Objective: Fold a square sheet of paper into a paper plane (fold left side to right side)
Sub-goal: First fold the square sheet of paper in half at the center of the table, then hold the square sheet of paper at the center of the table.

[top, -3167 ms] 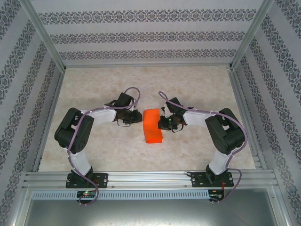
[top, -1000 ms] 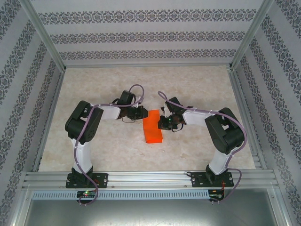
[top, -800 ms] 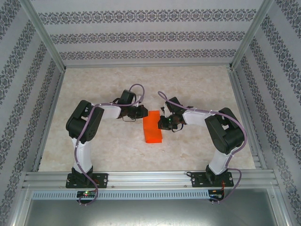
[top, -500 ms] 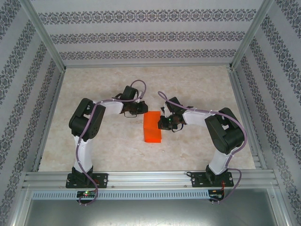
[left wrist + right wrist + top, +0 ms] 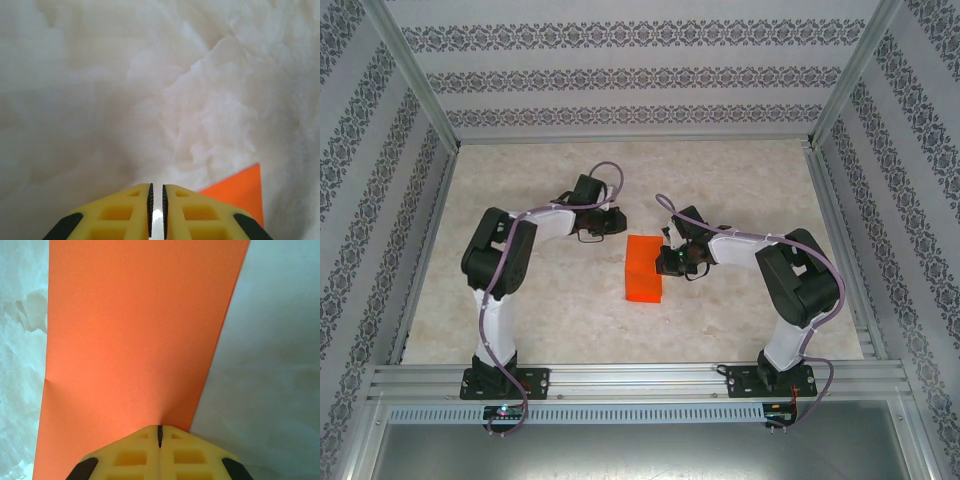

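The square sheet of paper [image 5: 643, 268] lies on the table as a bright orange rectangle, narrower than it is long, between the two arms. My right gripper [image 5: 665, 262] is shut, and its yellow fingertips [image 5: 150, 432] rest on the sheet [image 5: 135, 340] near its right edge. My left gripper [image 5: 616, 222] hovers just beyond the sheet's far left corner and is apart from it. Its jaws [image 5: 156, 186] are nearly together with a thin slit and nothing between them. One orange corner [image 5: 240, 192] shows to the right of them.
The pale marbled tabletop [image 5: 740, 180] is bounded by aluminium rails [image 5: 630, 378] at the near edge and patterned walls [image 5: 640, 80] on the other three sides. Both arm bases stand at the near rail.
My left gripper has drawn back from the sheet's left edge and moved toward the far side of the table. The sheet and the right arm have stayed put.
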